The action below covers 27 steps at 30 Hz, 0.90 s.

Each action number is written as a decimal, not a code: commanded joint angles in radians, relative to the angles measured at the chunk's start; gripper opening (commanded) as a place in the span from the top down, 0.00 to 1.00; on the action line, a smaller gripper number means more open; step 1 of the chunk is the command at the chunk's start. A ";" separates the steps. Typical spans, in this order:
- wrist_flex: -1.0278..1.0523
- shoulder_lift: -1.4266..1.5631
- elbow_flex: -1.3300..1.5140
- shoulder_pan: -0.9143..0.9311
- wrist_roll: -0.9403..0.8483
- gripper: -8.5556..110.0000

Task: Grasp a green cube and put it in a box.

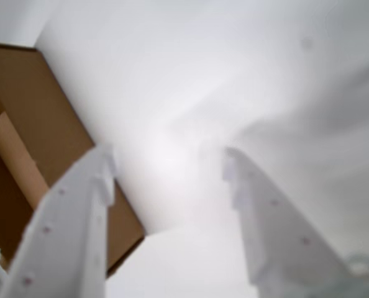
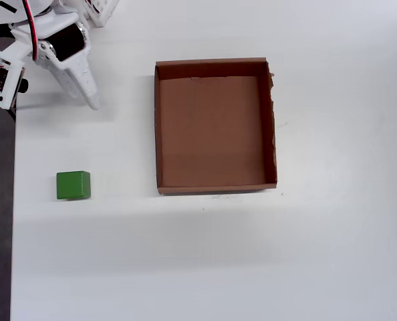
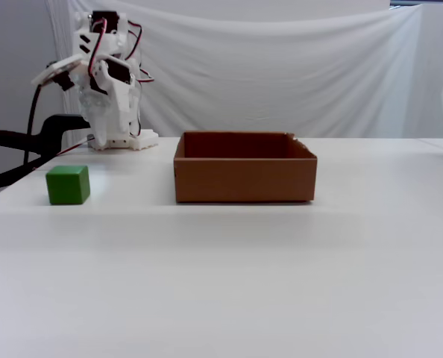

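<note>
Green cube: sits near the desk's left edge, apart from the box.
Tool: fingers spread, empty, at the top-left corner.
Advice: you should descend squarely, straddling opposite faces.

My gripper is plain white plastic, its two fingers dotted with faint pinkish screw marks in the wrist view. Red and black wires loop over my white arm. The green cube is a bright, even green with no pattern. The box is plain brown cardboard, darker on its shaded inner walls. The table is unmarked white, and the backdrop cloth is white too.
</note>
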 commanded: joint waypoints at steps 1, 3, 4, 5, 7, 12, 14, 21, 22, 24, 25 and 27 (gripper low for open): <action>-0.064 -0.002 0.000 0.006 -0.006 0.75; -0.140 -0.015 0.000 0.009 -0.006 0.75; -0.198 -0.035 -0.002 0.015 -0.014 0.75; -0.247 -0.055 -0.005 0.023 -0.015 0.75; -0.284 -0.098 -0.038 0.046 -0.015 0.75; -0.198 -0.290 -0.227 0.107 -0.186 0.75; -0.181 -0.371 -0.298 0.132 -0.290 0.75; -0.244 -0.643 -0.494 0.172 -0.514 0.74; -0.273 -0.683 -0.515 0.170 -0.514 0.74; -0.310 -0.762 -0.560 0.169 -0.514 0.74; -0.311 -0.805 -0.589 0.169 -0.520 0.74; -0.302 -0.887 -0.647 0.169 -0.537 0.74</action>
